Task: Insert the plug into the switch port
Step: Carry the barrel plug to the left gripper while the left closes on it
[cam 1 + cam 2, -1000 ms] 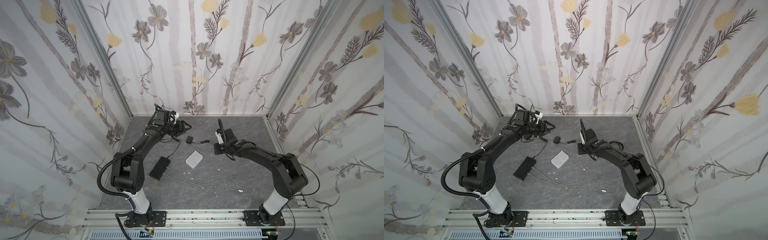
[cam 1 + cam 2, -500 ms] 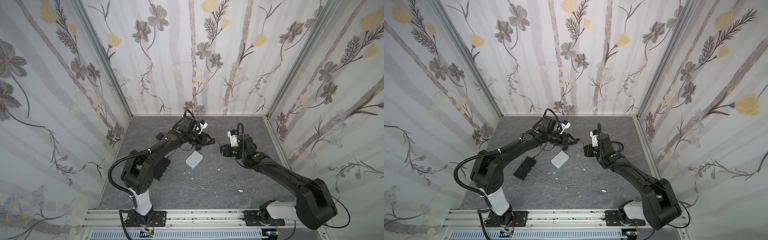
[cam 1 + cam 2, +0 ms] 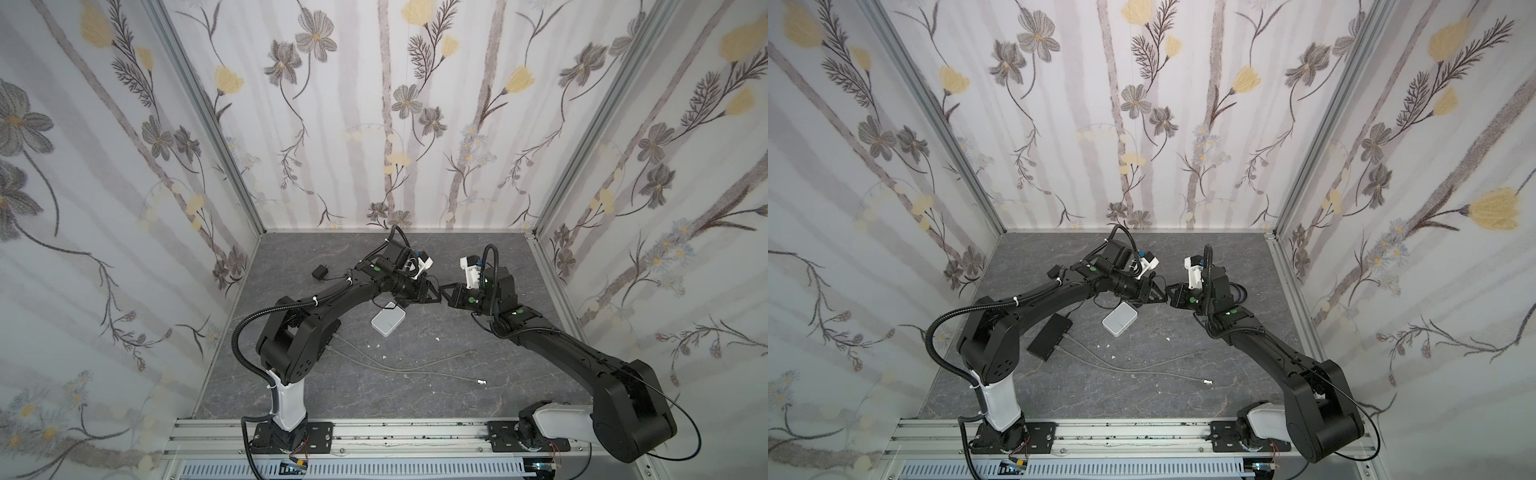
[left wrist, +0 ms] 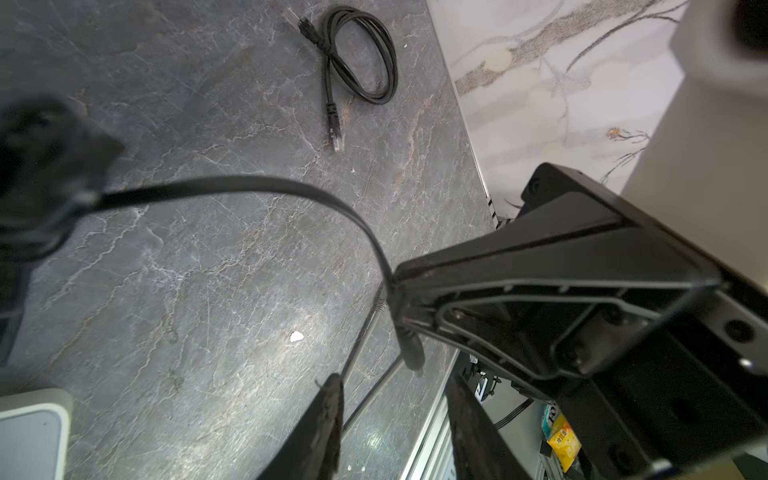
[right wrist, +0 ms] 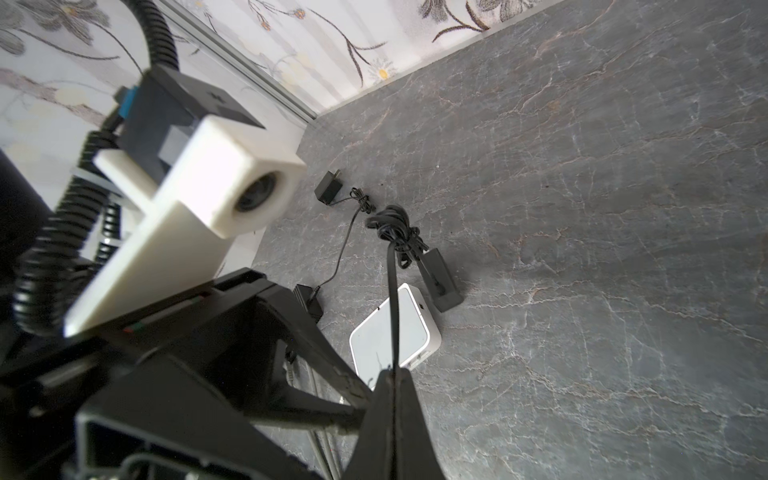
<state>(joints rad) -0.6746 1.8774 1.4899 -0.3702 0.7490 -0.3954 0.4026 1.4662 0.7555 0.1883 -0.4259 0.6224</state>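
The plug [image 4: 410, 351] hangs in mid-air at the middle, its black cable [image 4: 249, 184] clenched in the right claw [image 4: 397, 291] and the left claw [image 4: 392, 386] gaping just beside it (touching nothing), so the switch [image 3: 1049, 337], well apart at the near left, looks yet to receive it.

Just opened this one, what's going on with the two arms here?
The right gripper is shut on a flat black cable, holding it above the table with its plug hanging free. The left gripper has open jaws right by that plug, apparently about to take it. The black switch lies on the table, apart from both; this plug is not in it yet.
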